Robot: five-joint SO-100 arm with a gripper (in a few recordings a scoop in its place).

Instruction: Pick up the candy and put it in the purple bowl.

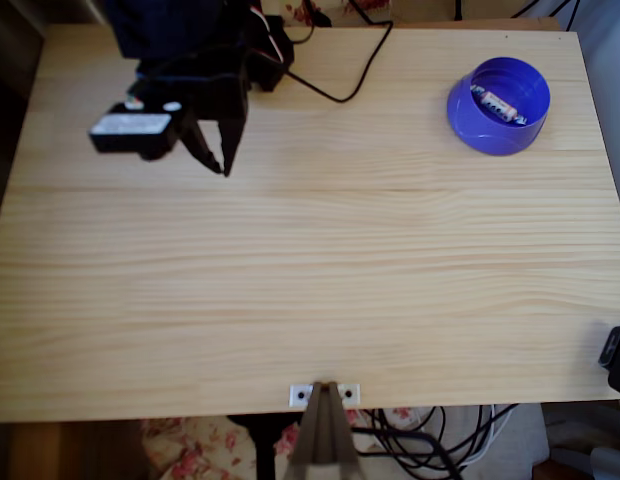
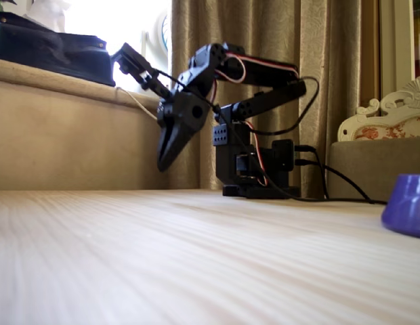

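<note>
Table [image 1: 310, 300]: pale wood board, filling most of the overhead view, bare across its middle and lower half. In the fixed view it ran as a low foreground plane, blurred near the lens.

Arm [image 2: 257, 101]: black, folded back over its base at the upper left of the overhead view and at centre in the fixed view. The pose read as a rest or retreat posture, well apart from the bowl, which suits a task judged complete. The base and upper links were cut off by the top edge of the overhead view.

Purple bowl [image 1: 498, 105]: round, smooth-walled, standing upright at the upper right of the overhead view. In the fixed view only its left side showed, cut off by the right edge, its inside hidden by the low angle.

Gripper [image 1: 215, 150]: dark, pointing down above the table at the upper left of the overhead view, clear of the surface in the fixed view. The fingers looked drawn nearly together with nothing between them, though dark-on-dark shapes make a narrow gap hard to rule out.

Cable [image 1: 350, 75]: black, looping from the arm's base across the top of the table.

Candy [image 1: 497, 105]: small, pale wrapper with twisted ends, lying inside the purple bowl on its floor, resting where the task wanted it. Wrapper marks were too small to read.
</note>
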